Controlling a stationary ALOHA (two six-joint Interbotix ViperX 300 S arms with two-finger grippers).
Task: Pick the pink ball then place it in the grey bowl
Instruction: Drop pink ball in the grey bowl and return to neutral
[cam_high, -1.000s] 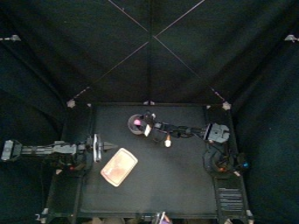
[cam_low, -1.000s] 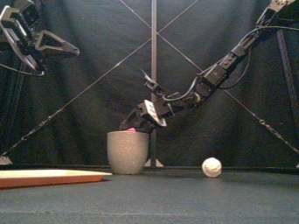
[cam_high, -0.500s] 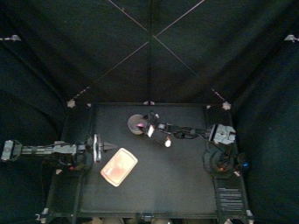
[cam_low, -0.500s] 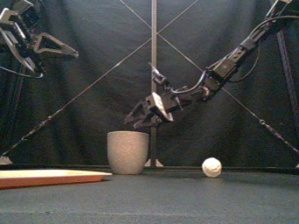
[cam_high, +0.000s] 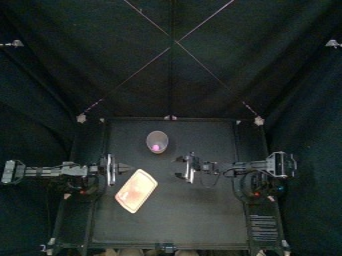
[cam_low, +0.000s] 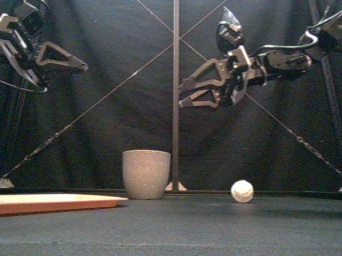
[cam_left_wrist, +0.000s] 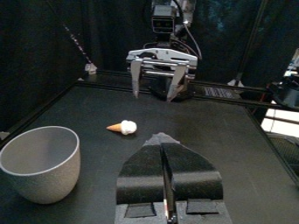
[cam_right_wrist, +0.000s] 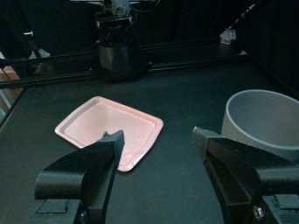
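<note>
From above I see the pink ball (cam_high: 159, 148) inside the grey bowl (cam_low: 147, 175) at mid-frame, up-left of my right claw (cam_right_wrist: 156, 136), which hangs spread and empty. My left claw (cam_left_wrist: 163, 142) rests pressed together, farther off.

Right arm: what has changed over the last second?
The right gripper rose from the tall grey speckled cup and drew back to the right, fingers open. The small pink ball it let go lies inside the cup. The cup, flat pink tray, small white toy and resting left gripper stayed put.
</note>
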